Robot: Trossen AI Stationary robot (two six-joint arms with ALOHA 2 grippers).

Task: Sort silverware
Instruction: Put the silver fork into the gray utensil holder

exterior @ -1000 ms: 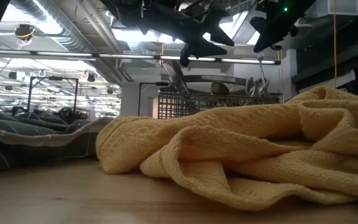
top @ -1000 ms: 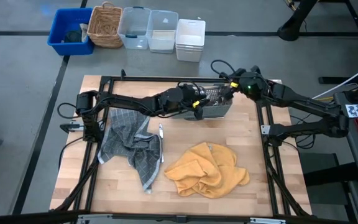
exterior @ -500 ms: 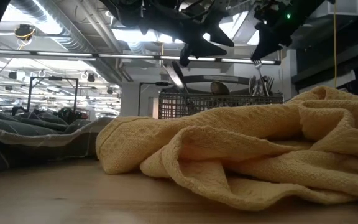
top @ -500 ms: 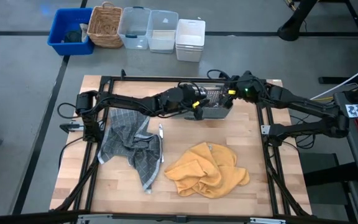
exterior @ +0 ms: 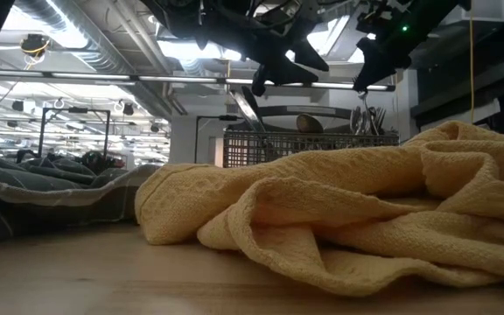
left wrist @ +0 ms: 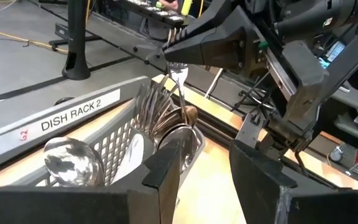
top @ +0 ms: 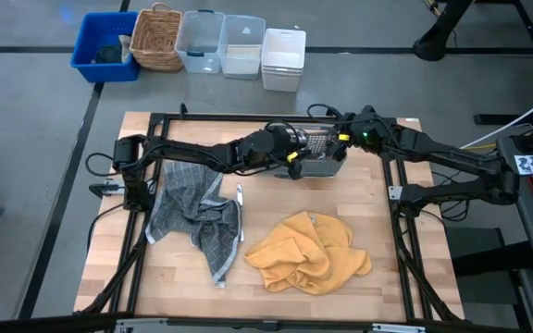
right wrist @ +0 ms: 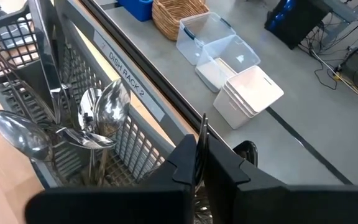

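Note:
A grey mesh caddy (top: 320, 154) labelled DISH RACK 2 stands at the table's far middle. Spoons (right wrist: 98, 115) and other silverware (left wrist: 166, 115) stand upright in it. My right gripper (top: 339, 139) hangs over its right end, shut on a fork (left wrist: 179, 84). My left gripper (left wrist: 204, 168) hovers open over the caddy's left end and touches nothing. One more piece of silverware (top: 240, 197) lies flat on the wood beside the grey cloth. My right gripper pinches the fork's top end (left wrist: 177, 67), seemingly the tined end, between its two fingertips (right wrist: 188, 152). The fingers slant down from the table's right. The fork hangs nearly upright below them. Its lower end stands among the silverware inside the caddy.
A grey checked cloth (top: 192, 217) lies crumpled at the table's left and a yellow cloth (top: 308, 252) at the near middle. The yellow cloth fills the low view's foreground (exterior: 339, 227). On the floor beyond the far edge stand a blue bin, a wicker basket (top: 158, 37) and clear tubs.
My right gripper has sunk toward the caddy and tipped further downward, carrying the fork with it. The fork's lower end has gone down among the silverware in the caddy.

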